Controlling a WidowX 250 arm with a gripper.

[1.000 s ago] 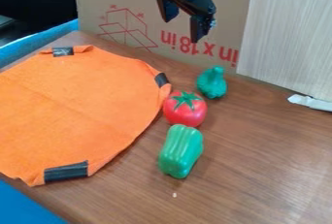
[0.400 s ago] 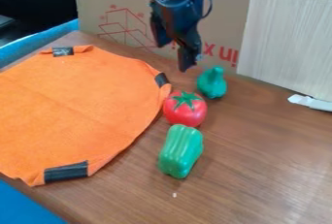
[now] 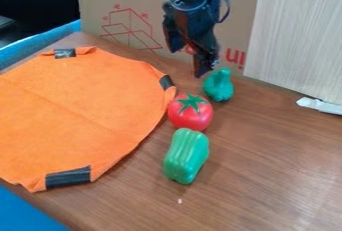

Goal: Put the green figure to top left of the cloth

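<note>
"Where do we find the green figure (image 3: 218, 85)?"

"We see it upright on the brown table (image 3: 267, 175), off the far right side of the orange cloth (image 3: 80, 105), with the tomato (image 3: 190, 115) between it and us, a little to the left."

"And how does it lie relative to the fingers of our gripper (image 3: 187, 64)?"

"It sits just right of the right-hand finger's tip and lower in our view, outside the gap. The left-hand finger is farther from it, up and to the left. That nearer tip doesn't touch it."

"Do we have anything in our grip?"

"No, our fingers stand apart with nothing held between them, and they point down in front of the cardboard (image 3: 143, 5)."

"What else do we have around us?"

"We have the green pepper (image 3: 186, 156) on the near side of the tomato, which sits by the cloth's right edge. Dark patches (image 3: 67, 176) mark the cloth's border, and a pale panel (image 3: 294, 40) stands at the far right."
</note>
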